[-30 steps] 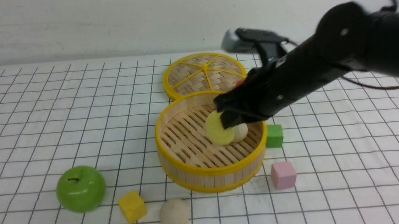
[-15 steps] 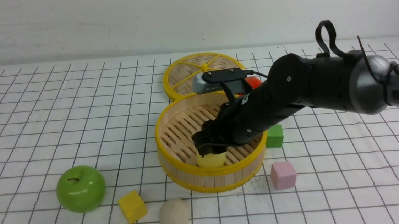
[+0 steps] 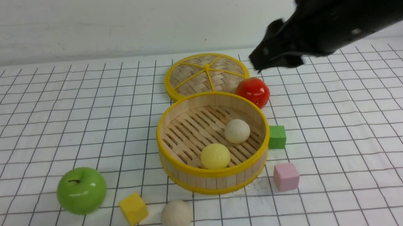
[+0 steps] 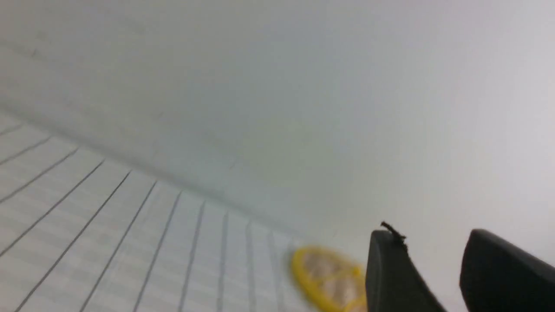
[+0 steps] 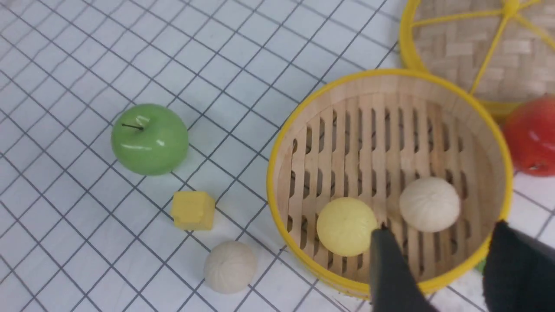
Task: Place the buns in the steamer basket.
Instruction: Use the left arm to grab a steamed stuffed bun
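Remaining off-white round bun lies near-left of the yellow-rimmed wooden steamer basket, outside it; pale yellow bun and second off-white bun rest inside. Right gripper, unclenched and empty, hangs far right.

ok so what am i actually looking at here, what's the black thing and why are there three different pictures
This is a robot with two arms, each ending in a two-fingered gripper. The wide picture looks forward from between the arms; the blurred black shape is the right arm. The other two come from wrist cameras: the left gripper faces the wall, the right gripper looks down on the scene. Both are open, holding nothing. On the checked cloth stands the steamer basket with a yellow bun and a beige bun inside; a third bun lies outside. Nearby: the lid, a red apple, a green apple, a yellow cube, a green cube, a pink cube.
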Robot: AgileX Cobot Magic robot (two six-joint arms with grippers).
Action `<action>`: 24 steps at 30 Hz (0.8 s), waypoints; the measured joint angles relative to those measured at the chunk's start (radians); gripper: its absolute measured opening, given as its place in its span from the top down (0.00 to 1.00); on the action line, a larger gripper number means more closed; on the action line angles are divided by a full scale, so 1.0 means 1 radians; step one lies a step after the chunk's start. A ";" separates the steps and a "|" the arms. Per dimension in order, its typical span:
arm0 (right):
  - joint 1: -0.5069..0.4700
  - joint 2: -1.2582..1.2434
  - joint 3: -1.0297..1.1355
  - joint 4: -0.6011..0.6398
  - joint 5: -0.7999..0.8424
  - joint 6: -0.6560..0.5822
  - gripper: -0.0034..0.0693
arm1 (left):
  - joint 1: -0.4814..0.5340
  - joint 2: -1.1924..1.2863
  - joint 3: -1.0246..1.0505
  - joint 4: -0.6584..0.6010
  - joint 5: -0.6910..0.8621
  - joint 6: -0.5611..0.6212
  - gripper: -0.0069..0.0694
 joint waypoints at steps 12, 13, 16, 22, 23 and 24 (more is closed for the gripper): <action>-0.006 -0.533 0.502 -0.166 -0.378 0.010 0.98 | 0.000 0.093 -0.420 -0.003 0.185 -0.118 0.60; -0.006 -0.555 0.515 -0.168 -0.410 0.013 0.98 | 0.000 0.102 -0.451 0.001 0.202 -0.118 0.60; -0.006 -0.732 0.736 -0.181 -0.622 0.020 0.98 | 0.000 0.303 -0.722 0.046 0.558 -0.118 0.60; -0.006 -0.936 1.022 -0.120 -0.699 0.070 0.98 | 0.000 0.646 -1.003 -0.008 0.972 0.023 0.60; -0.006 -0.955 1.051 -0.111 -0.699 0.085 0.98 | 0.000 0.701 -1.019 -0.043 1.007 0.083 0.60; -0.006 -0.964 1.065 -0.102 -0.699 0.092 0.98 | 0.000 0.712 -1.021 -0.053 1.007 0.095 0.60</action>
